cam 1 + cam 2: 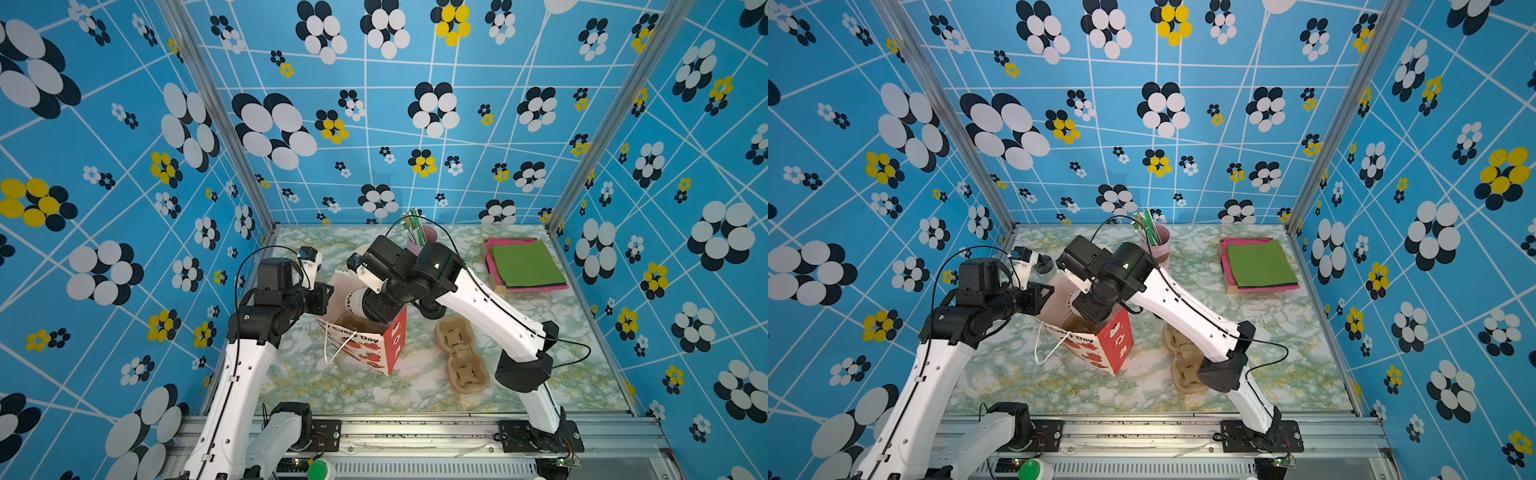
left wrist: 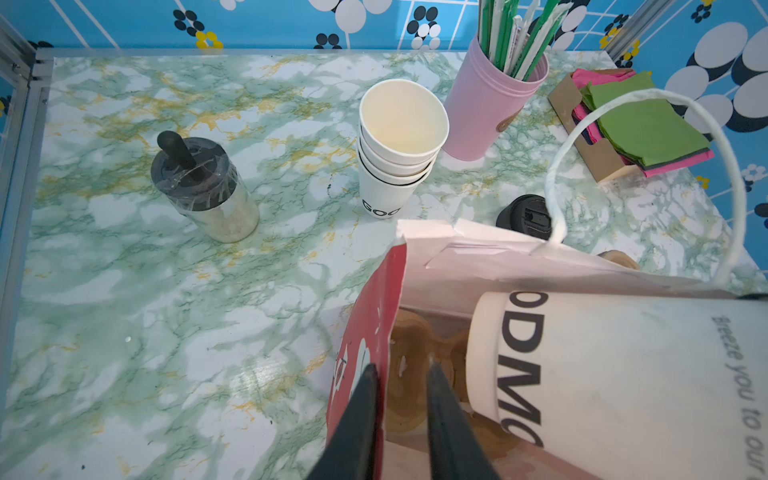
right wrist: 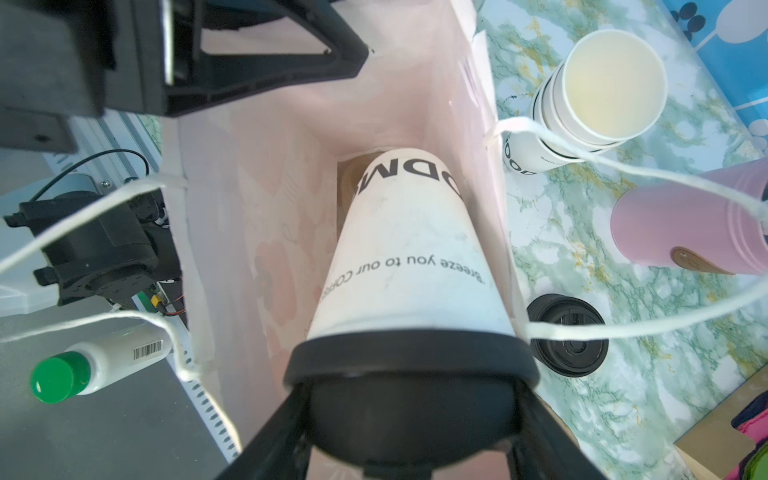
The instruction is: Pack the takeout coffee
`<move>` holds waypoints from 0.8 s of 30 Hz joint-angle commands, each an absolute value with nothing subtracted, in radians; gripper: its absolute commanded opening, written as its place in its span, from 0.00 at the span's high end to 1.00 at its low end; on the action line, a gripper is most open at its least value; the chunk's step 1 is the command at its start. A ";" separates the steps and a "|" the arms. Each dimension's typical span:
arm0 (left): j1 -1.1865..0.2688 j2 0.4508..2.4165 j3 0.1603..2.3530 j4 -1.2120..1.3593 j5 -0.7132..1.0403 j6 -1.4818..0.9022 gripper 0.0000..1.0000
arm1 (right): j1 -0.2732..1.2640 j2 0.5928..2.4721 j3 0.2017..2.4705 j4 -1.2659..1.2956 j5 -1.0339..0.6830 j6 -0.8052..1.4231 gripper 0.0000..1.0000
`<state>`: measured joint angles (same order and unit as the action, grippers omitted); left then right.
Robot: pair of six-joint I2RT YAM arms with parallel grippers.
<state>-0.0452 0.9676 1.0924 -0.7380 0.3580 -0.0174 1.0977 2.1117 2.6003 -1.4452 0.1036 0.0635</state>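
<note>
Down inside the open red-and-white paper bag (image 1: 395, 340) on the marbled counter (image 1: 415, 390), the white takeout coffee cup (image 3: 407, 257) with its black plastic lid hung tilted, only partly lowered, lid pinched by the right gripper (image 3: 411, 395) while the left gripper (image 2: 402, 368), jaws slightly parted, flanked the bag's red wall; seating and release looked left to do.

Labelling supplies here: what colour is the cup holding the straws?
The straw cup is pink, clearest in the left wrist view.
</note>
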 commanded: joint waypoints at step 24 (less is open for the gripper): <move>-0.063 0.981 1.202 -0.798 0.550 -0.062 0.81 | 1.106 2.045 2.650 -1.440 0.106 0.065 0.51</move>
